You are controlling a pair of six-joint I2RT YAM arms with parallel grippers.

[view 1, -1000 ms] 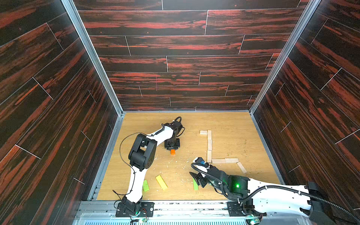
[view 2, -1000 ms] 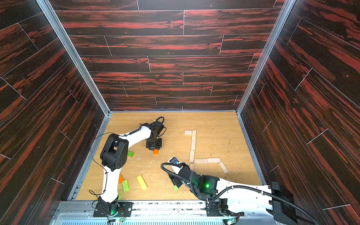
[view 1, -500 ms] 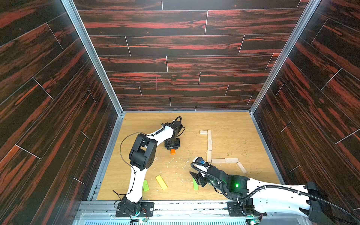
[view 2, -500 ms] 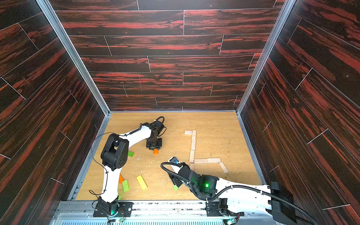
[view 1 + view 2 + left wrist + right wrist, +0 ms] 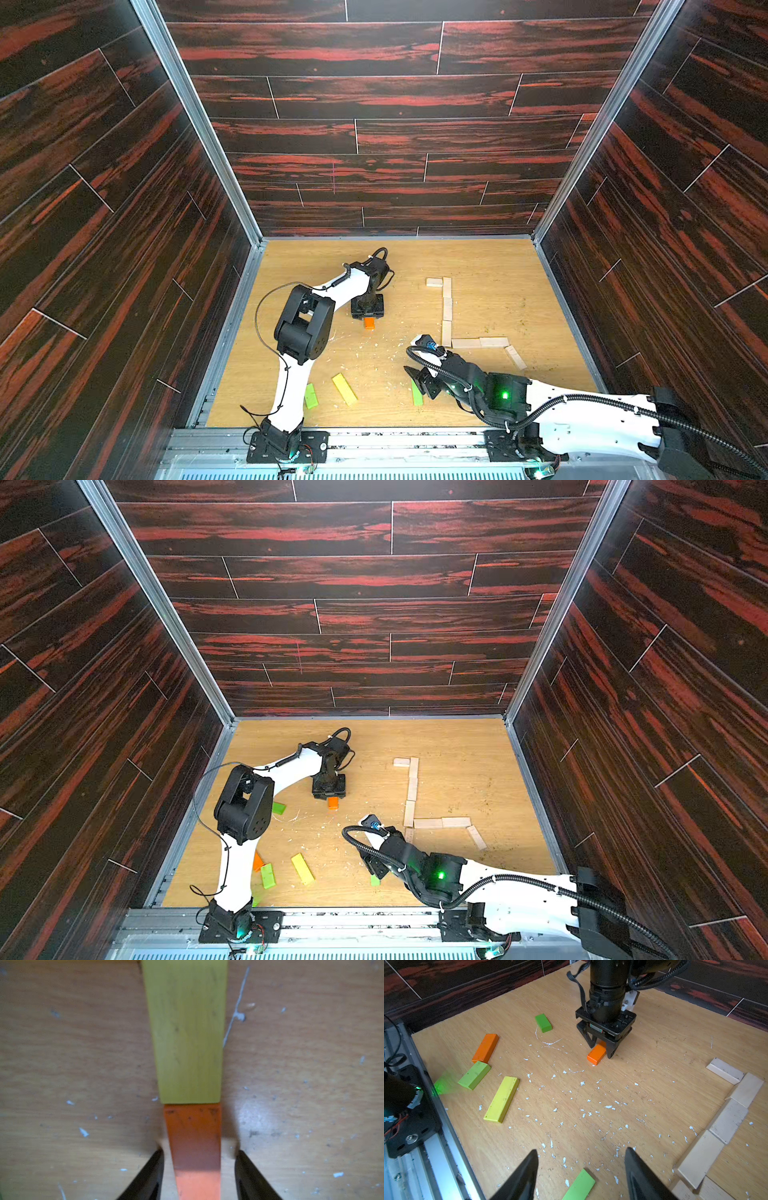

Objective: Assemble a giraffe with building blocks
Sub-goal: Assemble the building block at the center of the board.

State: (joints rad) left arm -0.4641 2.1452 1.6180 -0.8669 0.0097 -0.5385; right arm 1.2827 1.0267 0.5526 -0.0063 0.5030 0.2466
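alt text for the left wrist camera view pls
An orange block lies flat between the open jaws of the left gripper, a gap on each side. Its far end butts against a yellow block on the wooden table, speckled with white flecks.

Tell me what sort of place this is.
Probably a robot lab test cell: left arm and right arm bolted to an aluminium rail, dark panel walls boxing in a plywood table, building blocks scattered.

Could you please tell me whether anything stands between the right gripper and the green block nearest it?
Nothing visible does: the green block lies flat on the table right by the open right gripper, with only small white flecks around it.
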